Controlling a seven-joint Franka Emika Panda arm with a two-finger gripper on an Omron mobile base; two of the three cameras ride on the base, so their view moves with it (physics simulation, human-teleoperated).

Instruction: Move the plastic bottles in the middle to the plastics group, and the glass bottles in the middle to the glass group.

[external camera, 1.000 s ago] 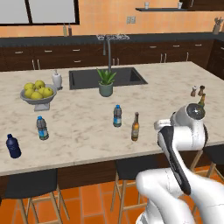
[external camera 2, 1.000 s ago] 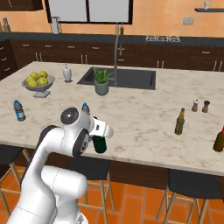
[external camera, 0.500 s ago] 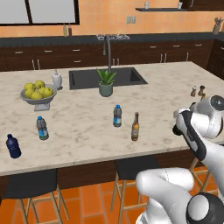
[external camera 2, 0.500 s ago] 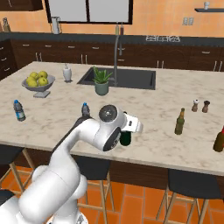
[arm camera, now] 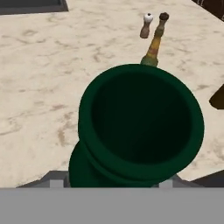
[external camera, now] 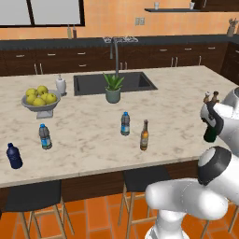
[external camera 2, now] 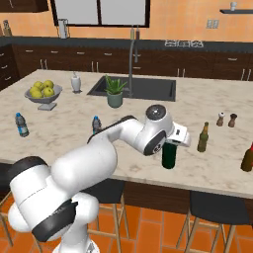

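Fingers (arm camera: 107,186) apparently grasp one green wine bottle (external camera 2: 169,155); two water bottles (external camera: 125,123) stand.

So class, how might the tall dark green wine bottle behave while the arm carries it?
The green wine bottle, tall and narrow, could tip if set down tilted. Being glass, it is probably rigid, heavy and breakable. Its smooth neck may slip in the end effector.

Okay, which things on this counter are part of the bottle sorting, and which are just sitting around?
Part of the job:
green wine bottle, held in the gripper
amber beer bottle
middle water bottle
left water bottle
dark blue bottle
olive-brown bottle

Just lying about:
lemon bowl
potted plant
salt and pepper shakers
soap dispenser
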